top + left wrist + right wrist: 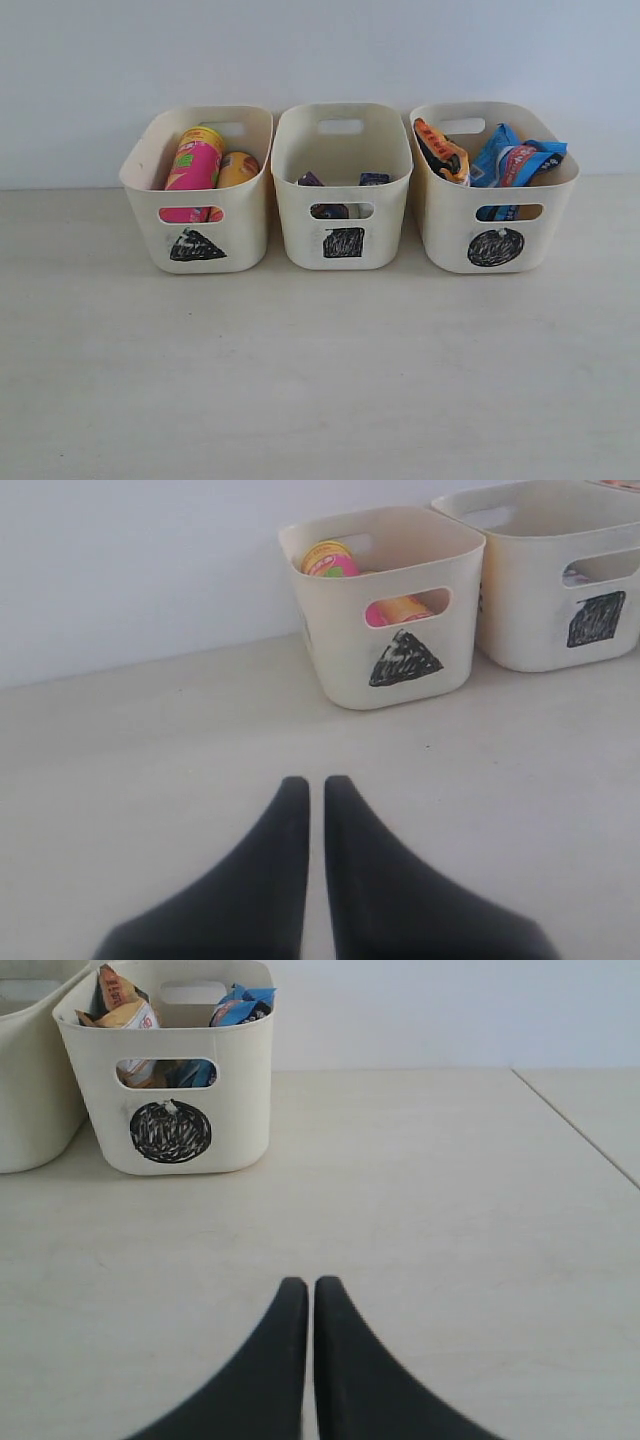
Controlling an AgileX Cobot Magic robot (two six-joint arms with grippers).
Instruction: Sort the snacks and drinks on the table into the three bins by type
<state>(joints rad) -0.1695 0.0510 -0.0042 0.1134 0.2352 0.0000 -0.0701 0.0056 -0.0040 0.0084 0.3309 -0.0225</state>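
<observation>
**Sorting looks done: table bare, both grippers shut & empty**

All snacks and drinks in view are inside bins; nothing is seen loose on the table (320, 380). In the ext. view the triangle bin (145, 235), on the left, holds the pink tube (193, 170) and, touching it, the yellow tube (238, 168). The square bin (300, 240), in the middle, holds the purple boxes (311, 180). They sit low and are only partly seen over the rim and through the handle slot, so the count cannot be told. The circle bin (445, 235), on the right, is filled w/ flat packs: an orange-brown packet (441, 150) and blue packets (515, 160), sticking up past the rim. One type is seen per bin, so the sort is judged complete. Areas outside the frames cannot be checked.

The left gripper (315, 790) is seen w/ fingers pressed together and nothing between them. It is over bare table, apart from the triangle bin. The right gripper (303, 1288) is likewise closed on nothing, apart from the circle bin. Neither is seen in the ext. view.

Surface: flat, pale beige, faint wood grain. A thin seam (575, 1127) or edge line is seen in the right wrist view. The bins are set in a row, just beside each other, in front of a plain pale wall (320, 50). No other room detail is shown.
</observation>
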